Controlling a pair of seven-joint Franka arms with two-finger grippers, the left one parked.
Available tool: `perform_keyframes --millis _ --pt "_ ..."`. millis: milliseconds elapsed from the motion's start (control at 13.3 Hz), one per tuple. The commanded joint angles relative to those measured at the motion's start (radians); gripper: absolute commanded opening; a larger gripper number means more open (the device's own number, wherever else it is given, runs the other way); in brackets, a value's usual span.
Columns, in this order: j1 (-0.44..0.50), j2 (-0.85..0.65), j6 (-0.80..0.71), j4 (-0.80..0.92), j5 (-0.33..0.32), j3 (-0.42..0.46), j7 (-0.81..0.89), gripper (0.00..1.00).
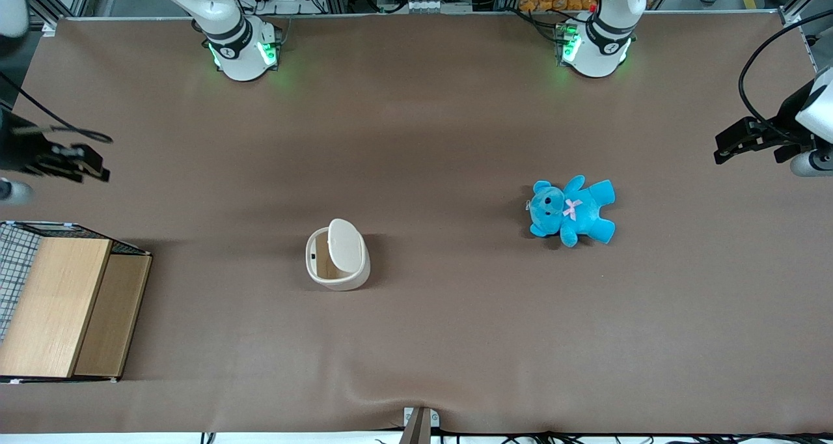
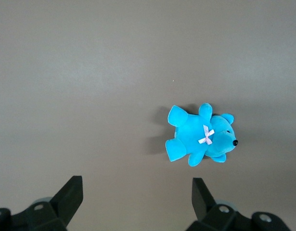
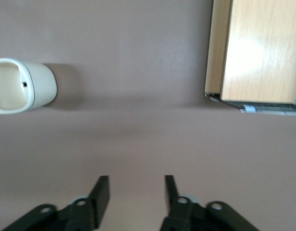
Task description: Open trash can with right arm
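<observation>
The trash can [image 1: 337,260] is a small cream-white bin standing on the brown table near the middle. Its flip lid [image 1: 345,245] is tilted up, and the tan inside shows beside it. The right wrist view also shows the trash can [image 3: 22,85] with its mouth uncovered. My right gripper [image 1: 94,164] hangs above the table toward the working arm's end, well apart from the bin and farther from the front camera than the wooden box. The right gripper [image 3: 136,192] is open, with only bare table between its fingers.
A wooden box with wire mesh [image 1: 65,307] sits at the working arm's end, near the table's front edge, and also shows as the wooden box [image 3: 258,53] in the right wrist view. A blue teddy bear [image 1: 571,211] lies toward the parked arm's end.
</observation>
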Motion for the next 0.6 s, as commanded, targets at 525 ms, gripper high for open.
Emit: perform_keyframes --millis 525 --pt "-0.072 -0.111 -0.206 0.101 -0.010 0.029 0.099 1.00"
